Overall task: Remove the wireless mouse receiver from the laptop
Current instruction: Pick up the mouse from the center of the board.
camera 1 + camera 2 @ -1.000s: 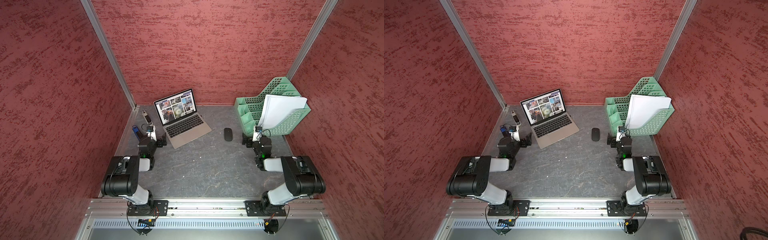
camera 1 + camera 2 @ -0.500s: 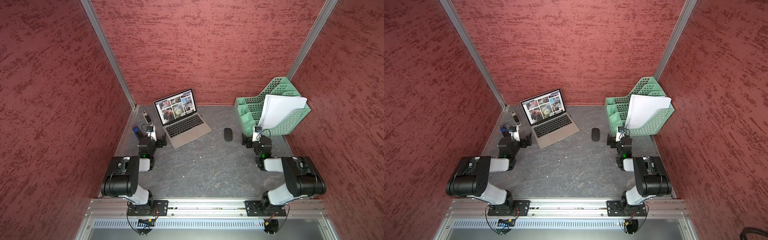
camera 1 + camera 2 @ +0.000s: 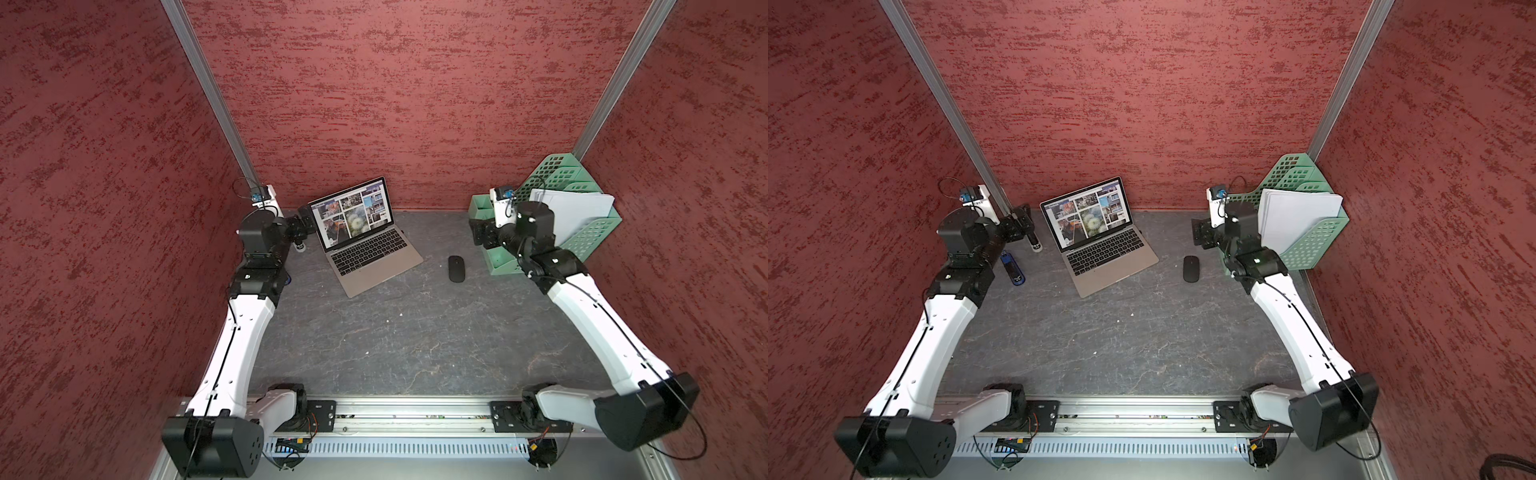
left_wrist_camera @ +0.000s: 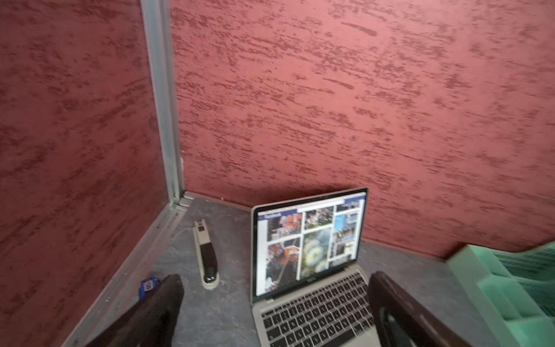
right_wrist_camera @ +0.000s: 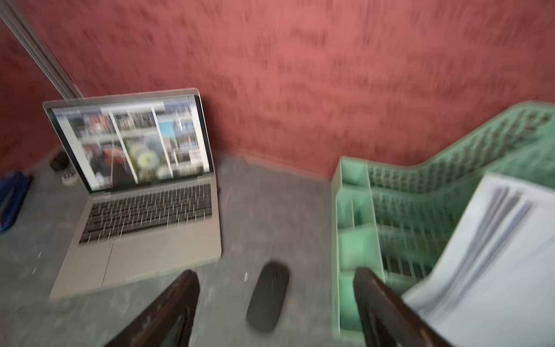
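If the pull goes skewed, laptop [image 3: 1111, 266] slides or screen [image 3: 1088, 216] gets knocked; green organiser [image 3: 1312, 245], right of frame, holds white papers [image 3: 1296, 216], front bins [image 5: 353, 175] look empty; left gripper [image 4: 274, 279] and right gripper [image 5: 276, 274] gape wide, empty; receiver [image 3: 1139, 232], apparently tiny dark stub at laptop's right edge, easy to fumble.

On the worktop [image 5: 270, 195], the mouse [image 5: 268, 296] lies ahead between the right fingers [image 5: 177, 300]. The laptop [image 5: 144, 228] stands beyond one, the rack [image 5: 354, 243] holding papers [image 5: 495, 255] beyond the other. Ahead of the left fingers [image 4: 156, 306], the stapler [image 4: 207, 255] lies beside the laptop.
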`<state>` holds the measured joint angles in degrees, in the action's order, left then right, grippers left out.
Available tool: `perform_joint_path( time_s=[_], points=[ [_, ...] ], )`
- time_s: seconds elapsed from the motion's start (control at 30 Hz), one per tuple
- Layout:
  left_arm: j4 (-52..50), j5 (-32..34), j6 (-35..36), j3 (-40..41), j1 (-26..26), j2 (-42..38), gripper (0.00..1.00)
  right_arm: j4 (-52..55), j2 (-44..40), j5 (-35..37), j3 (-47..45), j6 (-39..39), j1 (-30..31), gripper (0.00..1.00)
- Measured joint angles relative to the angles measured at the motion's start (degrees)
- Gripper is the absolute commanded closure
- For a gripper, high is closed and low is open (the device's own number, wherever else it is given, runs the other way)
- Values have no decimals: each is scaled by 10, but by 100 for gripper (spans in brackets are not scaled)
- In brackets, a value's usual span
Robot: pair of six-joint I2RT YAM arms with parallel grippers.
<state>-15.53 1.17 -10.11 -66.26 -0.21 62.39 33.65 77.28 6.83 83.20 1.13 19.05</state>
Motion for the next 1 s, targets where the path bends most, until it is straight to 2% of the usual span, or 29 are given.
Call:
perform_joint_path(
  time_s=[0.07, 0.13, 0.23, 0.3, 0.37, 0.47, 0.5, 0.53, 0.57, 0.73, 0.87, 1.0],
  points=[
    [-41, -34, -16, -6, -3, -20, 0, 108, 49, 32, 90, -26, 24, 9],
    [-88, -50, -38, -25, -4, -28, 0, 176, 77, 33, 135, -43, 39, 7],
    [-164, -58, -66, -86, -3, -5, 0, 215, 79, -14, 116, -65, 48, 9],
    [-214, -61, -86, -128, -3, 27, 0, 222, 80, -50, 92, -84, 49, 15],
    [-250, -63, -106, -145, -3, 56, 0, 230, 105, -86, 93, -107, 46, 24],
    [-293, -62, -142, -128, -3, 86, 0, 234, 201, -139, 145, -134, 42, 41],
    [-307, -60, -156, -115, -2, 94, 0, 232, 242, -151, 169, -140, 41, 49],
    [-319, -58, -168, -104, -2, 100, 0, 232, 283, -158, 193, -143, 41, 65],
    [-329, -56, -177, -96, -2, 105, 0, 232, 313, -161, 211, -147, 41, 70],
    [-364, -49, -203, -90, -1, 141, 0, 229, 436, -154, 290, -138, 41, 39],
    [-367, -42, -217, -91, 0, 170, 0, 222, 477, -140, 344, -113, 41, 37],
    [-354, -33, -244, -85, 2, 186, 0, 228, 551, -110, 469, -80, 41, 37]
  ],
)
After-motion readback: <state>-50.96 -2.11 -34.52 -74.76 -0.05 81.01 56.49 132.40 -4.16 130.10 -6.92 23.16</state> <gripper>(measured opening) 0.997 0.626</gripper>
